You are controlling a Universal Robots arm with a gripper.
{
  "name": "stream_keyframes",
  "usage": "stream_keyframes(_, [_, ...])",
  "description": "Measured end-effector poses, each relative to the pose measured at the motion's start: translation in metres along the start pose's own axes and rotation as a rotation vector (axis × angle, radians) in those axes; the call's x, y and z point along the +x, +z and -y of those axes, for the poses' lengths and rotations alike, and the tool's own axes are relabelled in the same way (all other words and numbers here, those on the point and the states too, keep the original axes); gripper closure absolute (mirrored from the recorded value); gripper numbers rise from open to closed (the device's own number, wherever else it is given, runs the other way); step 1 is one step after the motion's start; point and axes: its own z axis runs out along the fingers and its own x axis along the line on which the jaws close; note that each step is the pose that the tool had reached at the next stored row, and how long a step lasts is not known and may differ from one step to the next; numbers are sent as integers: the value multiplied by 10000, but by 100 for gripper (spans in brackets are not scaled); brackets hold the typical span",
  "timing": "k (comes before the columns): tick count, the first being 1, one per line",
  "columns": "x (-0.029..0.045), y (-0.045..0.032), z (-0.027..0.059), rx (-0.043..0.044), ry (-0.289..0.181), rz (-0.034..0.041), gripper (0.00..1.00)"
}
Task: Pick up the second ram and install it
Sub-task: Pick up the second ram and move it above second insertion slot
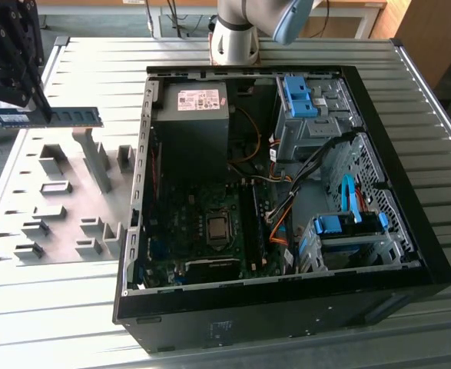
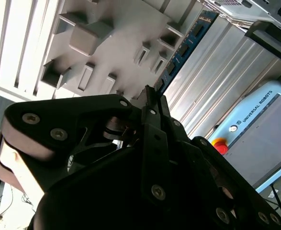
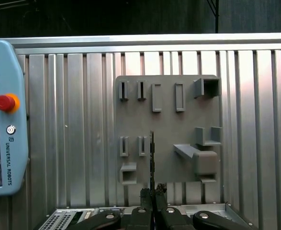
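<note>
Currently the claw is clenched on the second ram, holding the blue stick level in the air above the grey holder plate at the exterior view's left. The open computer case lies on the ribbed metal worktop just beside that plate, toward the exterior view's right. In the first wrist view the ram stands edge-on between the closed fingertips, over the plate.
</note>
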Motion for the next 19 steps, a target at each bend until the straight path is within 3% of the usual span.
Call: stream_keyframes(19, [-5, -1, 116, 0, 0, 0, 86])
